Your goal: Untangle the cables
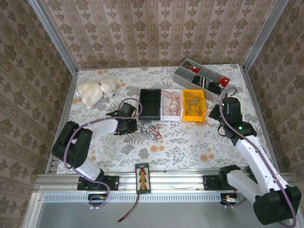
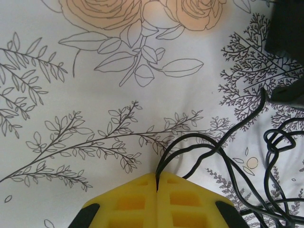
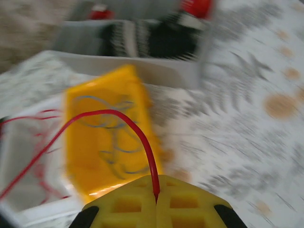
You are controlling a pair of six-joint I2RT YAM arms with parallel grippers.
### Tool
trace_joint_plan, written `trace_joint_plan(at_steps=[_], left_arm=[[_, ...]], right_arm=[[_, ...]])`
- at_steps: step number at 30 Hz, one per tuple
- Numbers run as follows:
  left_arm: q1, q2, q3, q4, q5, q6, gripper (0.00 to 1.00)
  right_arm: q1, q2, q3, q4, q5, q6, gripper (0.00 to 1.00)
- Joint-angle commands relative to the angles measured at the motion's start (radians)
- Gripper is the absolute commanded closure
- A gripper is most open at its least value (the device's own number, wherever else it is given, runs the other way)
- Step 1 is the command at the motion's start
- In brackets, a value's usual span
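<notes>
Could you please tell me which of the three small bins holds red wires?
The white plastic bin, the middle one, with thin red wires looped inside; the yellow plastic bin beside it holds bluish-grey wire, and the black plastic bin shows none.

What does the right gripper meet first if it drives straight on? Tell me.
Probably the yellow bin: the right gripper, shut on a red cable, points at its near wall. The blurred wrist view leaves depth uncertain.

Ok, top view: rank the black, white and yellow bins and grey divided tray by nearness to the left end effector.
1. Black plastic bin, by the left end effector.
2. White plastic bin, mid-row.
3. Yellow plastic bin, row's right.
4. Grey divided tray, far right.
</notes>
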Motion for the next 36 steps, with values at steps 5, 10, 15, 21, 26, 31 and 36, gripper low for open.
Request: trace_joint_plan(at_steps=[5,10,15,21,26,31,36], left_arm=[[0.000,0.023,-0.022,0.048,-0.062,0.025,1.00],[0.001,0.022,-0.022,0.038,-0.070,0.025,1.00],[0.001,0.019,-0.021,0.022,-0.083,0.021,1.00],[0.001,0.026,-0.019,0.022,-0.080,0.022,1.00],[0.001,0.043,-0.010,0.015,-0.078,0.021,1.00],[0.003,0.047,-0.006,0.012,-0.075,0.020,1.00],[0.003,0.055,-0.002,0.013,-0.073,0.016,1.00]], right_arm=[[0.184,0.214,0.168,0.080,-0.084,-0.112,1.00],[0.234,0.429,0.268,0.135,-0.118,-0.107,1.00],[0.242,0.666,0.435,0.047,-0.039,-0.112,1.00],[0.244,0.890,0.612,-0.079,0.067,-0.166,1.00],[0.244,0.970,0.674,-0.144,0.181,-0.189,1.00],[0.244,0.970,0.679,-0.178,0.290,-0.207,1.00],[0.253,0.980,0.702,-0.163,0.329,-0.229,1.00]])
